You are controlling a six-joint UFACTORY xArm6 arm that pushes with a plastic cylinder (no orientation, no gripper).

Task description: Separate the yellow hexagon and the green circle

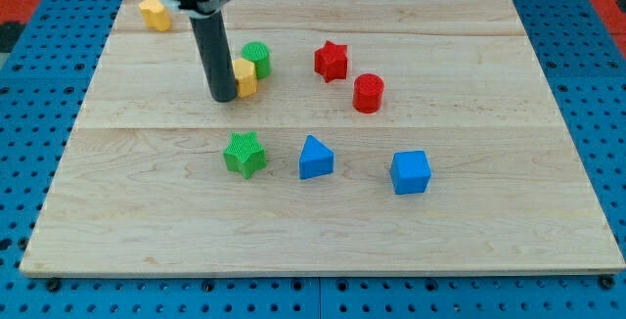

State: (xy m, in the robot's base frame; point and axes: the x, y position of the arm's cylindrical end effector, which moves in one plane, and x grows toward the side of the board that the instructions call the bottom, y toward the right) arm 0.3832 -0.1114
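My tool's tip (224,97) is black, the bench (469,221) pale striped wood, and on it I see a yellow hexagon (245,76), green circle (257,58), green star (244,153), red star (332,61), red cylinder (368,93), blue triangle (315,158), blue cube (410,172) and another yellow block (155,13).

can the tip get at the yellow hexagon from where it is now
Probably yes. My tip sits right against the yellow hexagon on the view's left side, with nothing between them. The green circle touches the hexagon's far side, toward the view's upper right.
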